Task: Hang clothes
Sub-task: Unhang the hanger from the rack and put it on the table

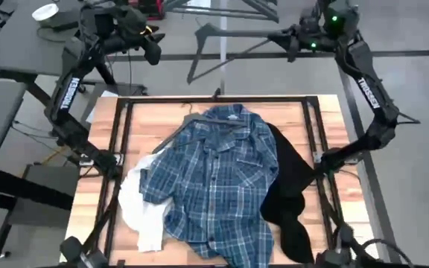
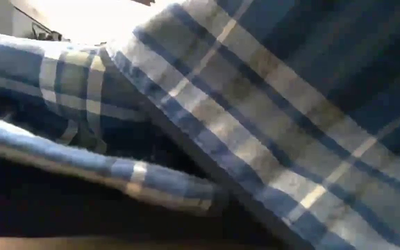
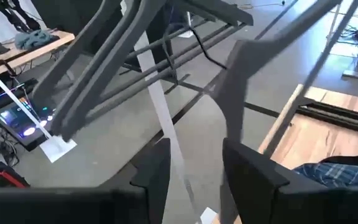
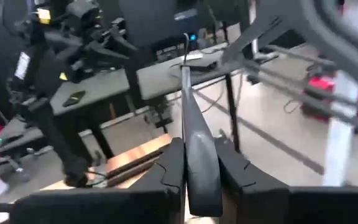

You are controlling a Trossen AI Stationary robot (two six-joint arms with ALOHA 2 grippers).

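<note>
Right gripper (image 4: 199,171): fingers clamped on a dark thin hanger (image 4: 194,124), raised beyond the table | Left gripper (image 3: 194,174): fingers parted, empty, raised | Blue-and-white plaid button-up shirt (image 1: 214,179): spread on wooden table (image 1: 155,119), between white top (image 1: 141,212) and black top (image 1: 293,186).

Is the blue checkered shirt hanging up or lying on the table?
Lying on the table. The high view shows the plaid shirt spread flat on the wooden table, over the white top and black top.
</note>
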